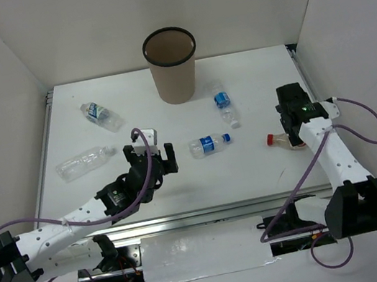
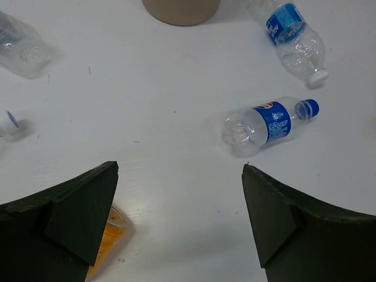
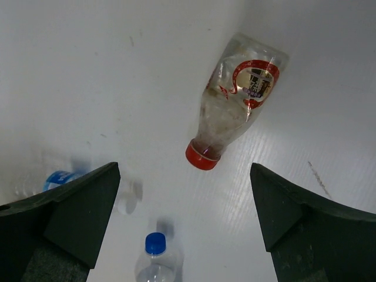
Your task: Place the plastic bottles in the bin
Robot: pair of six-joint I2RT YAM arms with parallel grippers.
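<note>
Right wrist view: right end effector (image 3: pixel 184 194) gapes empty, seemingly aiming at the red-labelled bottle (image 3: pixel 238 100); left end effector (image 2: pixel 179 176) likewise open, empty.

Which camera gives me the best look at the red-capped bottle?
Right wrist: the red-capped bottle lies whole and unobstructed on the table, label up. Top external shows only its red cap and part of its body, the rest hidden by the right arm. Left wrist does not show it.

The plastic bottles (image 2: pixel 258 124) are seen to be clear, crinkled and glossy, with shiny printed labels. The bin (image 1: pixel 174 78) is made of a matt brown, paper-like material. The tabletop (image 2: pixel 176 147) is finished smooth and white, lightly scuffed.
</note>
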